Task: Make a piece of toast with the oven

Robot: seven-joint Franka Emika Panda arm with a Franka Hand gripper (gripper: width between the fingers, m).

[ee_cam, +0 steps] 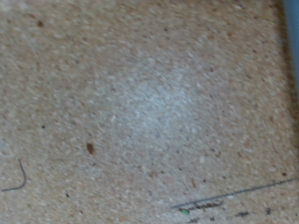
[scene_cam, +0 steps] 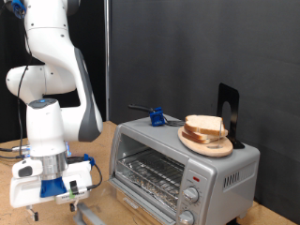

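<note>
Your pincer (scene_cam: 58, 195) hangs low, fingers in sight; it is wide open and empty. Oven (scene_cam: 183, 167) sits right of it in the exterior view, toast (scene_cam: 204, 125) up top on a wooden plate (scene_cam: 208, 144).

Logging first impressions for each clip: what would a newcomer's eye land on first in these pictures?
Most likely the big white arm at the exterior view's left, its gripper low near the table and apart from the oven. Next, the silver oven at the exterior view's right, its wire rack visible, with bread slices on a round wooden plate on its roof. The wrist view shows only speckled tabletop.
</note>
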